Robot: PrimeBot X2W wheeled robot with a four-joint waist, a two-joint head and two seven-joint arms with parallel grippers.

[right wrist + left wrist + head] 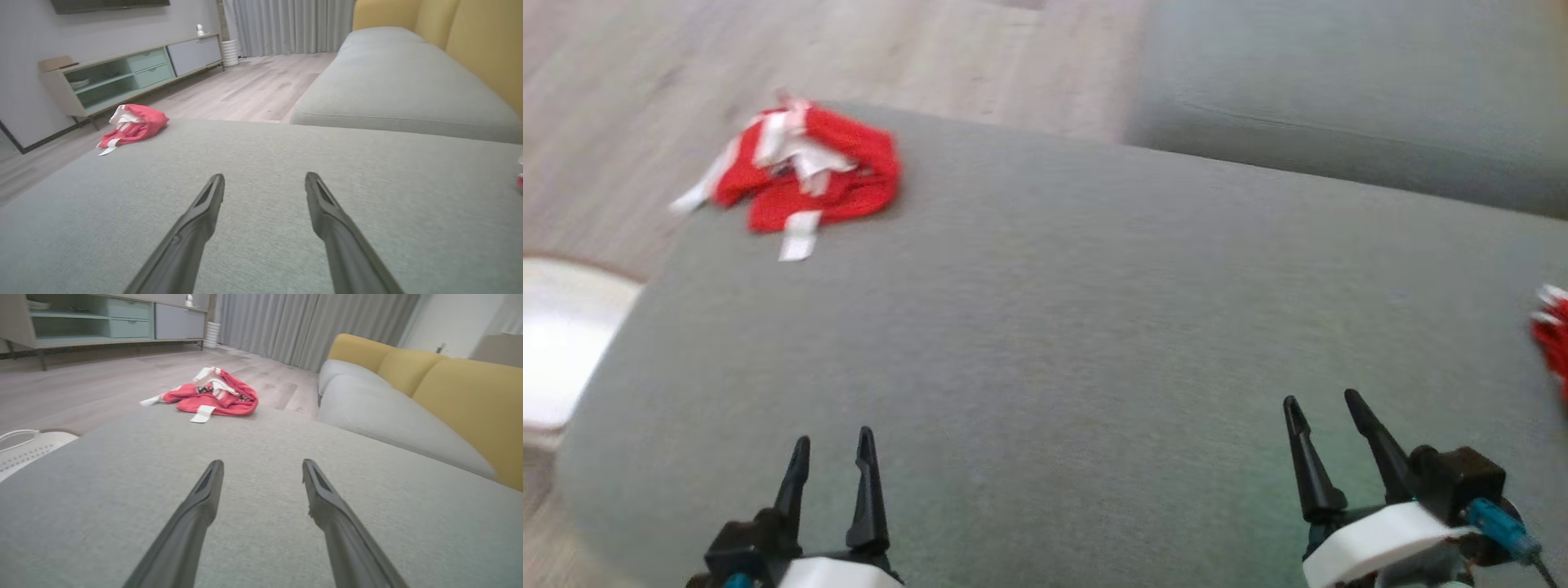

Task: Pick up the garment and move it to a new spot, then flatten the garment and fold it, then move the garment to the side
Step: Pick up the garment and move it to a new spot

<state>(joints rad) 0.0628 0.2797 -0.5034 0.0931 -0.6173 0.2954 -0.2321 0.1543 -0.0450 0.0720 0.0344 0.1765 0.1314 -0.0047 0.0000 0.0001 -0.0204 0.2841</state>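
While left gripper (pixel 834 436) and right gripper (pixel 1321 397) hang spread, red garment (pixel 841 175) crumpled at corner of grey cushion (pixel 1054 327), wood floor (pixel 645 82) beyond

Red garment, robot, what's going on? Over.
Left gripper open, empty. Right gripper open, empty. Red garment crumpled on grey cushion's far left corner, untouched. Nothing in between.

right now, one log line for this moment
crumpled red-and-white garment: far-left on grey fabric cushion, untouched | left claw: open | right claw: open
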